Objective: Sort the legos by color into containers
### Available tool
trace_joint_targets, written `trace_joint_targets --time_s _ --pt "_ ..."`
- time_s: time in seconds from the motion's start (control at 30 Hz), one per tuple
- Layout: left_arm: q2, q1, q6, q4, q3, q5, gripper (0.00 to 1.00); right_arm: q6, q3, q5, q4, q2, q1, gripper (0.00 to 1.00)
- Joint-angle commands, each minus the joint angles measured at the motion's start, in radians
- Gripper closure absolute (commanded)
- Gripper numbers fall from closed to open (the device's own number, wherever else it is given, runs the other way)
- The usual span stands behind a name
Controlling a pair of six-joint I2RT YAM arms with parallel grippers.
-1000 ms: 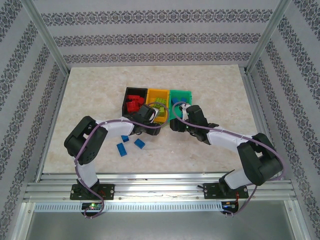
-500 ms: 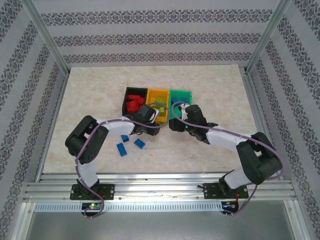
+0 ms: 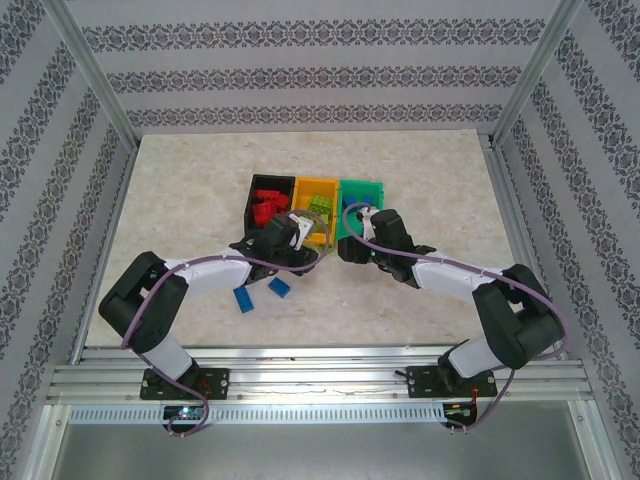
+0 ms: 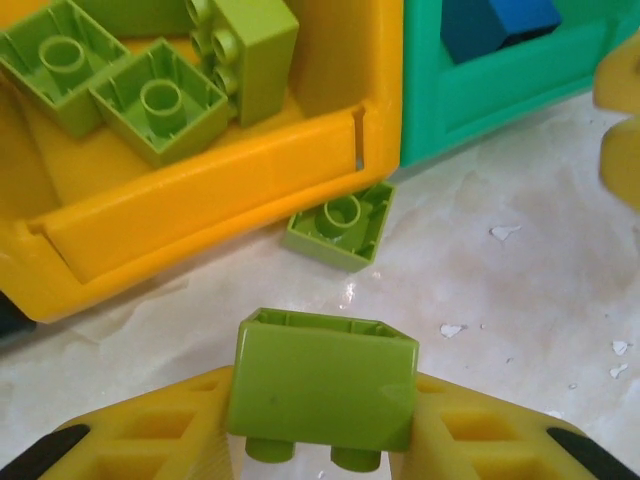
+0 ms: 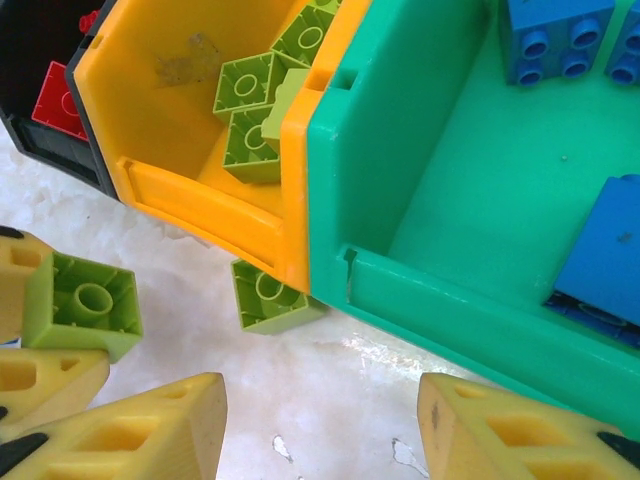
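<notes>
Student: Lime brick (image 4: 320, 385), lower centre of the left wrist view: how is it held?

Tutor: Left tool (image 4: 320, 445) pinches it across two opposite flanks, studs toward the frame's lower edge. It hangs just short of the orange-yellow bin (image 4: 200, 200) at upper left.

Student: How is this step done well?

Tutor: By judgement, lift it over the bin's front lip, centre it above the lime bricks (image 4: 160, 100) inside, then part the fingers. A low approach risks striking the lip or the loose lime brick (image 4: 340, 225), which lies on the desk (image 4: 520, 300) against the bin's front corner.

Student: And the right tool (image 5: 320, 420)?

Tutor: Spread wide and holding nothing, at the lower edge of the right wrist view, near the green bin (image 5: 470, 320), which holds blue bricks (image 5: 555, 40).
</notes>
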Motion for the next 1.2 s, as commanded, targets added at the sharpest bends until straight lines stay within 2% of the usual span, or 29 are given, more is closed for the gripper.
trace_joint_targets --time_s 0.0,0.17,0.33,0.5,0.6,0.73,0.9,1.17 --pt "-0.011 -0.011 0.017 0.001 0.06 -0.06 0.6 0.012 0.011 -0.026 0.023 -0.025 0.02 0.46" --pt "0.105 0.012 0.026 -0.202 0.293 -0.121 0.59 0.026 0.023 -0.055 0.015 -0.013 0.02 0.46" --pt "0.272 0.074 -0.025 -0.33 0.497 -0.044 0.58 0.04 0.026 -0.062 0.013 -0.005 0.016 0.46" --pt "0.375 0.092 -0.042 -0.398 0.638 -0.056 0.57 0.044 0.02 -0.054 0.009 -0.021 0.012 0.46" --pt "0.351 0.094 -0.053 -0.369 0.624 -0.02 0.52 0.044 0.02 -0.054 0.002 -0.025 0.009 0.46" --pt "0.254 0.095 -0.056 -0.282 0.519 -0.024 0.46 0.065 0.021 -0.059 0.011 -0.005 0.009 0.47" --pt "0.082 0.096 -0.05 -0.176 0.347 -0.032 0.45 0.112 0.042 -0.126 0.046 0.077 0.009 0.48" --pt "-0.127 0.102 0.004 -0.106 0.144 -0.067 0.42 0.122 0.091 -0.145 0.043 0.185 -0.029 0.48"
